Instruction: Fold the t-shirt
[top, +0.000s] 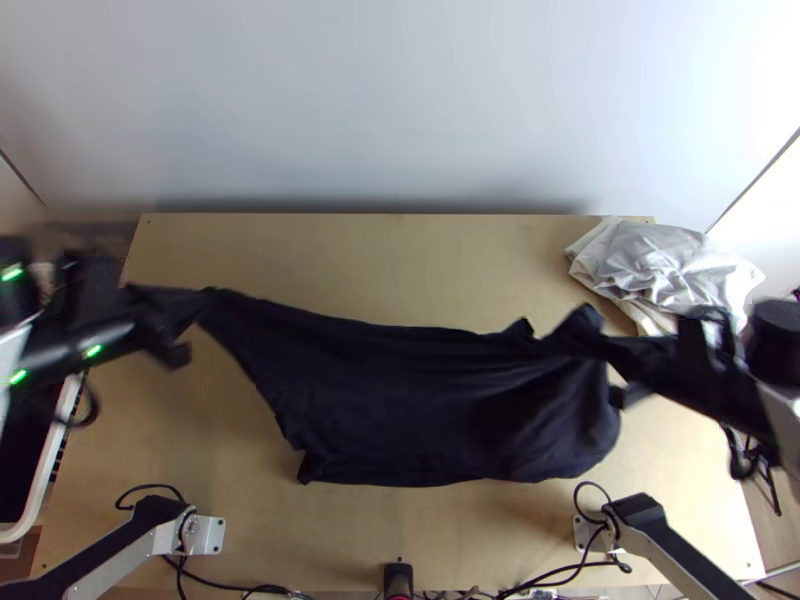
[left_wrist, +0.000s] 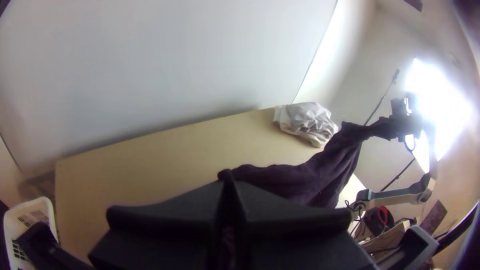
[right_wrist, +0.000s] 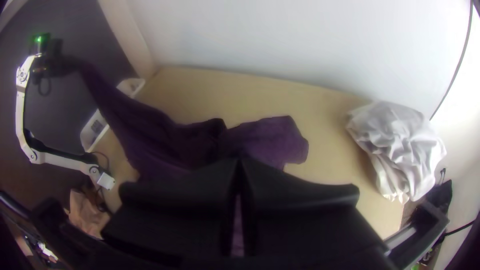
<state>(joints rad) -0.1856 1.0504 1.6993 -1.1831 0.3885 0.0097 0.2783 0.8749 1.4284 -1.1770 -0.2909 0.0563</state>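
T-shirt (top: 430, 400), dark navy-purple cloth, stretched wide w/ creases & slack middle btwn L gripper (top: 183, 312) & R gripper (top: 625, 365), each closed on one end, over light wooden table (top: 380, 262). Crumpled white cloth (top: 665, 265) at far R corner, near pale wall (top: 400, 110); white plastic basket (left_wrist: 46, 204) beyond L edge.

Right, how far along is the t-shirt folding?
Done: left tool and right tool each grip the dark t-shirt. In hand: it is strung between them, its middle sagging. Still to do: seemingly all the folding, as no neat fold shows.
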